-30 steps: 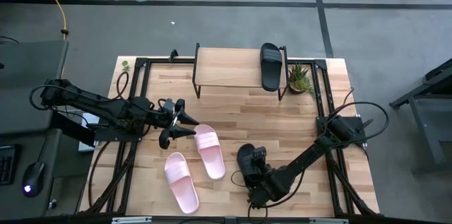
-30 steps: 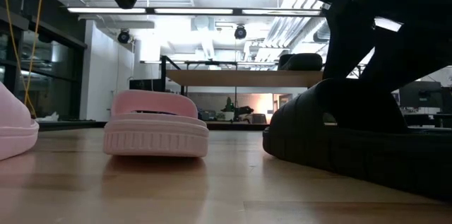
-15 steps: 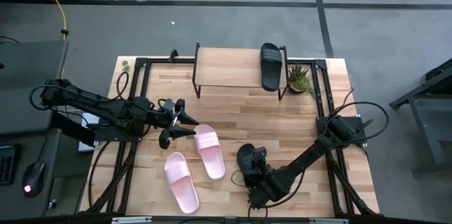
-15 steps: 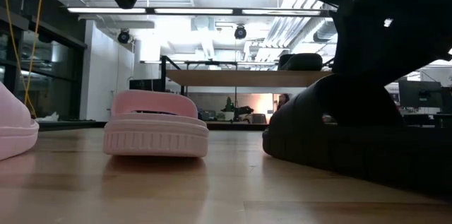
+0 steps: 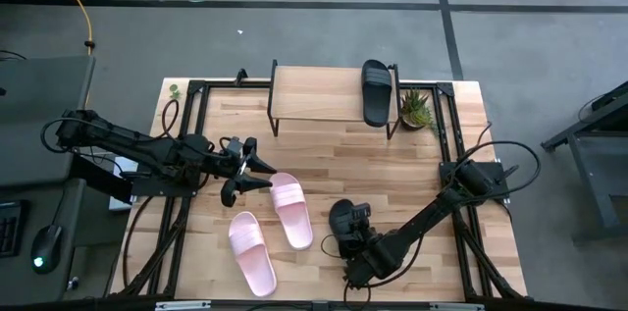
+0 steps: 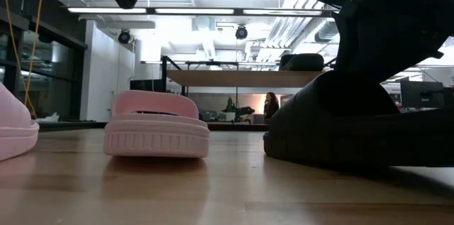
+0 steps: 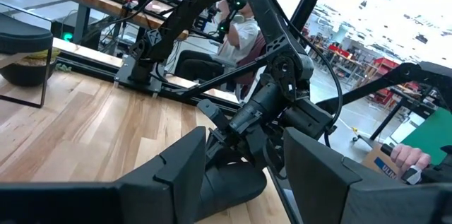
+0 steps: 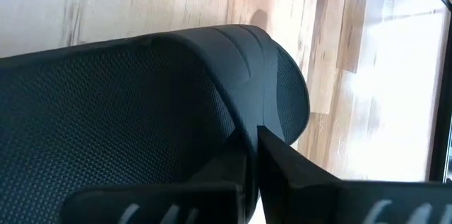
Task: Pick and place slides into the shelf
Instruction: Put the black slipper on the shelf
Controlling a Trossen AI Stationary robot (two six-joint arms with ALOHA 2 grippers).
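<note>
High view shows my right pincer [image 5: 351, 235] clamped on the strap of the black rubber open-toe slide [image 5: 342, 223] at the near right of the wooden worktop [image 5: 392, 169], the low light-wood, black-legged shelf [image 5: 319, 95] far off. The bite looks thin, so I judge the slide may swing or slip free when raised. My left pincer [image 5: 257, 174], fingers apart, hovers near the pale pink slides [image 5: 291, 209].

- The shelf [image 5: 329, 95] top is bare on its left and middle; a black slide [image 5: 377, 92] fills its right end.
- A small plant [image 5: 416, 109] stands just right of the shelf.
- Open tabletop [image 5: 373, 159] lies between shelf and the near pink slides [image 5: 291, 210].
</note>
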